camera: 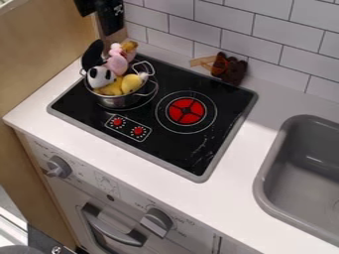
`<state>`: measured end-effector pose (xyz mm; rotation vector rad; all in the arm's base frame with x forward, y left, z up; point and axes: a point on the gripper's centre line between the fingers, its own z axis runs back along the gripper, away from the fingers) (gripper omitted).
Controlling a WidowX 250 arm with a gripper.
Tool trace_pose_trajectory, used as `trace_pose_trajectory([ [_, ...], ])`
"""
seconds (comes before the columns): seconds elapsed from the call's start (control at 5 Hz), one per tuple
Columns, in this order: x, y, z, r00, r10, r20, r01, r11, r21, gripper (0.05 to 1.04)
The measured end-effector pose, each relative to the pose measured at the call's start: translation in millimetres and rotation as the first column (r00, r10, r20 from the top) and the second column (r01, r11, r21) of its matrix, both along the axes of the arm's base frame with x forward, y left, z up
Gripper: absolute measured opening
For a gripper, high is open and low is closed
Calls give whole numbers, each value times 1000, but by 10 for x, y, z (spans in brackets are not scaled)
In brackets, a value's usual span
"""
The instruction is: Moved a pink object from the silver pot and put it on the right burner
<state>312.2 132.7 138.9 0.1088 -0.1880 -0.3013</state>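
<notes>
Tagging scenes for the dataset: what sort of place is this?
Likely a toy kitchen: a black stovetop with a silver pot full of what look like soft toys, a grey sink, and oven-style knobs below.

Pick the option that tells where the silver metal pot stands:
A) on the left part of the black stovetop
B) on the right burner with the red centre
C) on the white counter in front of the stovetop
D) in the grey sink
A: the silver metal pot stands left of the red-centred right burner, within the black stovetop.
</notes>
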Motion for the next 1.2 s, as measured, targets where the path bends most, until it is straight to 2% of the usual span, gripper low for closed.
trace_pose_trajectory([
  [0.2,-23,-10,-122,999,0,-32,0,1000,-14,997],
  [0.4,-21,-6,-210,1000,-18,-19,18,1000,-2,997],
  [0.6,-25,45,-284,999,-37,8,37,999,20,997],
  [0.8,-81,108,-498,992,-112,52,109,992,65,997],
  [1.0,-106,156,-479,990,-103,101,93,991,100,997],
  [1.2,-113,148,-556,987,-96,128,82,991,110,997],
])
